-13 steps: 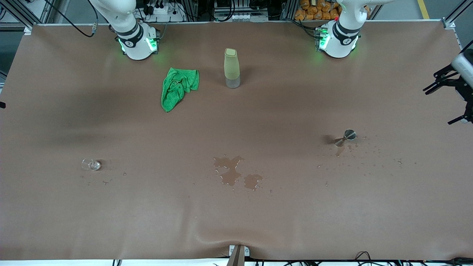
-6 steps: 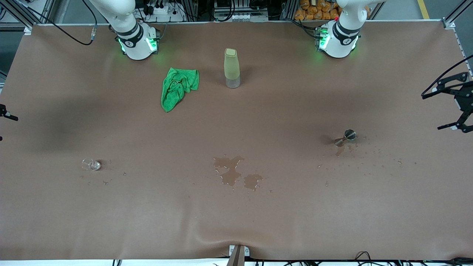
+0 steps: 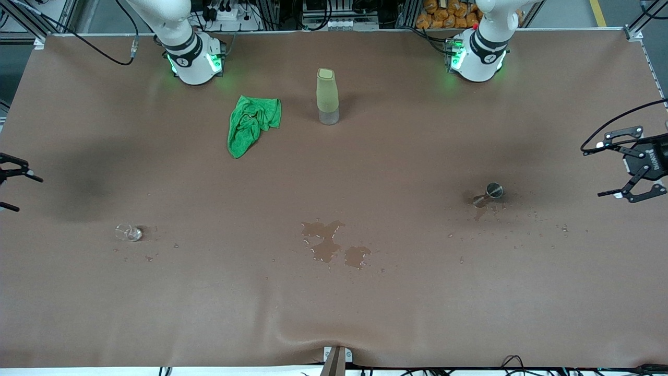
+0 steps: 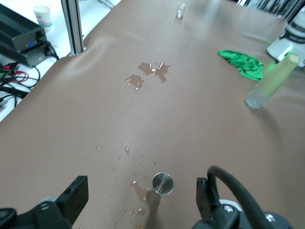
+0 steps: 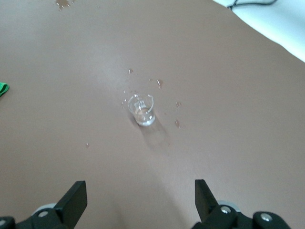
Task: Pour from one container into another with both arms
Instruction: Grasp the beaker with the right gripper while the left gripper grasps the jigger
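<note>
The left tool [image 3: 626, 167] hangs open and empty at the frame's right edge, over the bench [image 3: 417, 292], near the metal jigger [image 3: 493, 191]. The right tool [image 3: 10, 183], also open and empty, shows at the left edge, the glass [image 3: 128, 232] below it in the frame. A puddle [image 3: 334, 249] lies at lower center; the bottle [image 3: 327, 96] and green cloth [image 3: 250, 122] sit at upper center.

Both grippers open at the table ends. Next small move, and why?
Probably bring the left gripper in and down toward the metal jigger, which stands untouched among droplets; its open fingers hold nothing. The right gripper, also open and empty, looks set to approach the small glass likewise.
</note>
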You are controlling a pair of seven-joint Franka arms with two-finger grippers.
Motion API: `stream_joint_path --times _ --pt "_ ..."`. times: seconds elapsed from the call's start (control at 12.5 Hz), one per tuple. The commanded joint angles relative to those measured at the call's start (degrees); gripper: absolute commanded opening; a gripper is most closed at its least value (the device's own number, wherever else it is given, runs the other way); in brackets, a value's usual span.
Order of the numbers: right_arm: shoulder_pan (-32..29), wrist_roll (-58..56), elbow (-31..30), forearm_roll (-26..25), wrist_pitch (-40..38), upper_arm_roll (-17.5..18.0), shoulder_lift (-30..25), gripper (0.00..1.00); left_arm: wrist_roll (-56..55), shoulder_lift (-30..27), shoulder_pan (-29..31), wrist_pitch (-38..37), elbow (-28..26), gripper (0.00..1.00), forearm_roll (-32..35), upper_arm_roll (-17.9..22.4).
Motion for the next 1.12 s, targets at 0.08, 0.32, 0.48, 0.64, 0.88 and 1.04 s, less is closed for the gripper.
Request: stream_joint_path --times 0.08,0.32,0.48,0.64,0.88,1.04 --pt "-1.6 -10.6 -0.4 9.8 0.5 0.9 6.0 1.0 5.9 2.9 2.1 -0.6 -3.2 1.0 -5.4 -0.4" --pt "-1.9 -18.7 -0.1 18.0 0.5 0.8 11.4 1.0 7.4 5.2 2.7 -0.4 -4.2 1.0 -6.0 -0.4" --pt "-1.8 -19.7 -0.1 18.3 0.5 0.9 13.4 1.0 7.8 6.7 2.7 -0.4 -4.2 1.0 -5.9 -0.4" --pt "-1.8 -23.0 -0.1 18.9 0.3 1.0 15.7 1.0 9.3 8.1 2.9 -0.4 -4.2 1.0 -5.9 -0.4" --pt "-1.6 -31.0 -0.4 22.7 0.0 1.1 18.4 1.0 11.4 10.0 2.8 0.3 -4.3 1.0 -5.9 -0.4" --pt "-1.3 -33.8 -0.4 23.5 -0.1 1.3 19.4 1.0 12.2 11.0 2.8 1.3 -4.3 1.0 -6.1 -0.5"
